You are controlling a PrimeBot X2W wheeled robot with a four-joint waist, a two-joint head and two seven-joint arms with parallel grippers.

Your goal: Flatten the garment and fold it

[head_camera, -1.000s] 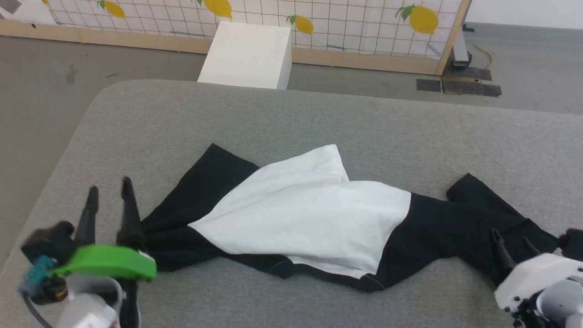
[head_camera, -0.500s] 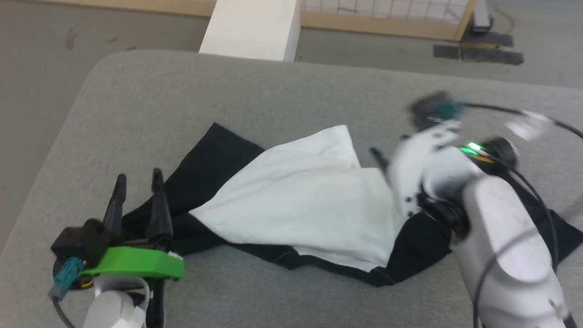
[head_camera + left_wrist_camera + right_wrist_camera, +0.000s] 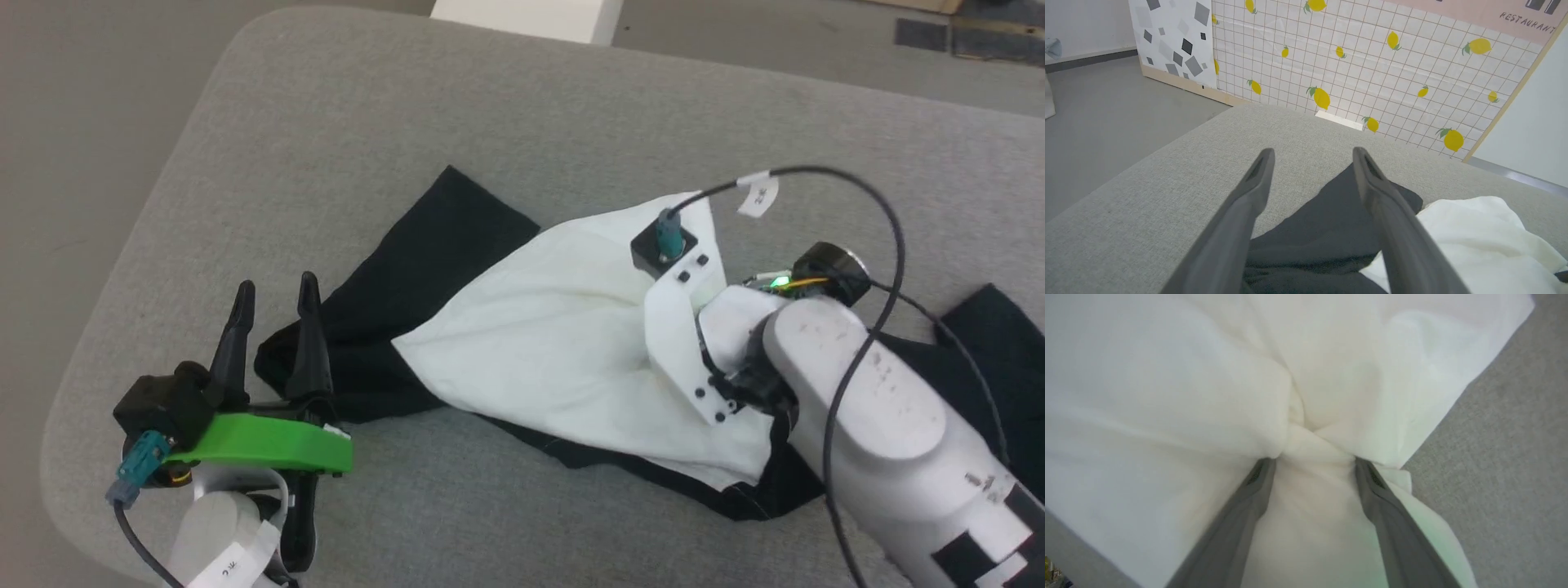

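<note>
Left hand [image 3: 276, 287] spread, empty, above garment [image 3: 457, 245] on bench [image 3: 326, 122]; right hand [image 3: 1312, 461] spread, tips dug into white panel [image 3: 1167, 375]; white block [image 3: 522, 8] beyond.

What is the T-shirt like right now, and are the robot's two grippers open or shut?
T-shirt: crumpled, not flat, lying on the gray padded surface.
Left gripper: open, at the shirt's black end.
Right gripper: open, fingertips pressed into bunched white cloth.
</note>
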